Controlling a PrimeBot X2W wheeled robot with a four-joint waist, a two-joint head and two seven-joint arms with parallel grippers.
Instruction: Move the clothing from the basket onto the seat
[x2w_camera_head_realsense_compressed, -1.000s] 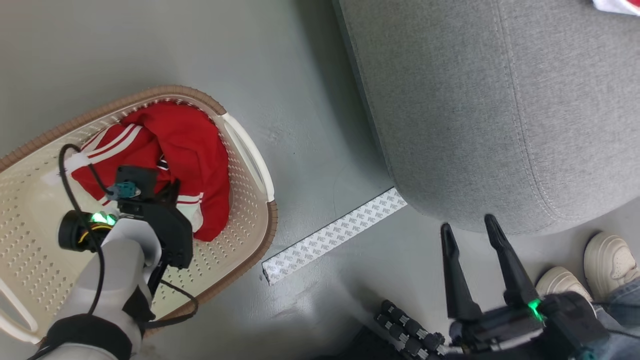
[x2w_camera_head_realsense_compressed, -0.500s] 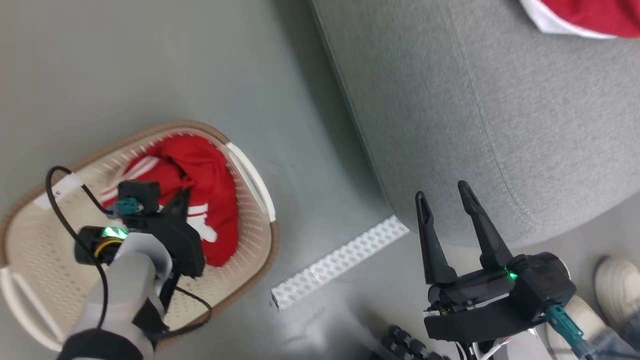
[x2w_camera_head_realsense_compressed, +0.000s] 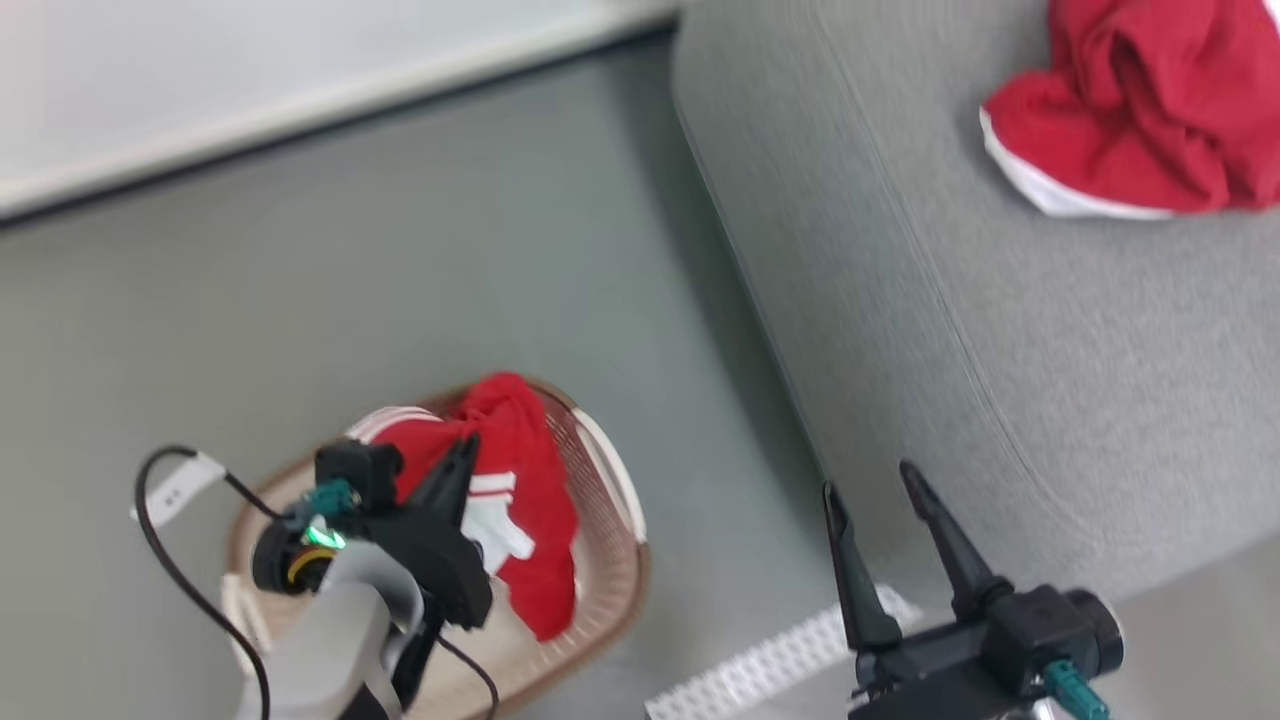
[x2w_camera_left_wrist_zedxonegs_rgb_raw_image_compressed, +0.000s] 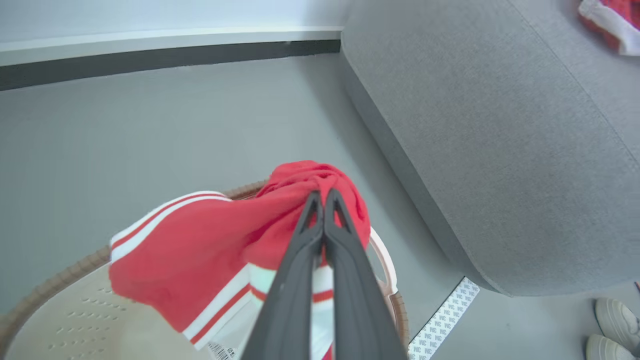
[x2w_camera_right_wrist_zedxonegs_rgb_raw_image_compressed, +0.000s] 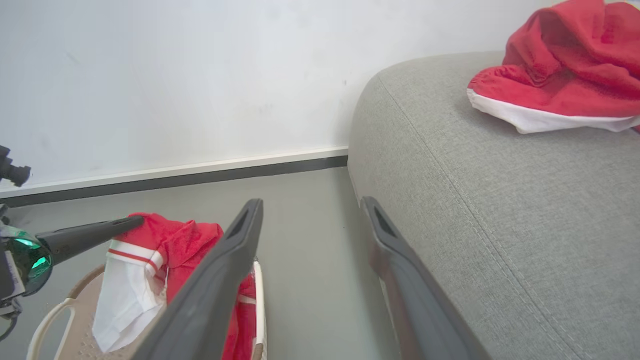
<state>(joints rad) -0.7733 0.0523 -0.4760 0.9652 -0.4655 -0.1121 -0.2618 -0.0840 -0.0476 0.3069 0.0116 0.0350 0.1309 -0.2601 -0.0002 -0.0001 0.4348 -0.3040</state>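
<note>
Left hand (x2w_camera_left_wrist_zedxonegs_rgb_raw_image_compressed: 324, 196) dangles clothing (x2w_camera_left_wrist_zedxonegs_rgb_raw_image_compressed: 200, 255) vertically.

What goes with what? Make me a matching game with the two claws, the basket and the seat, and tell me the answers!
Things:
1. left claw
2. right claw
3. basket
4. seat

States:
A. grey, with a red garment lying on it
B. open and empty
C. shut on clothing
D. standing on the floor

Pairs: 1-C, 2-B, 3-D, 4-A.
</note>
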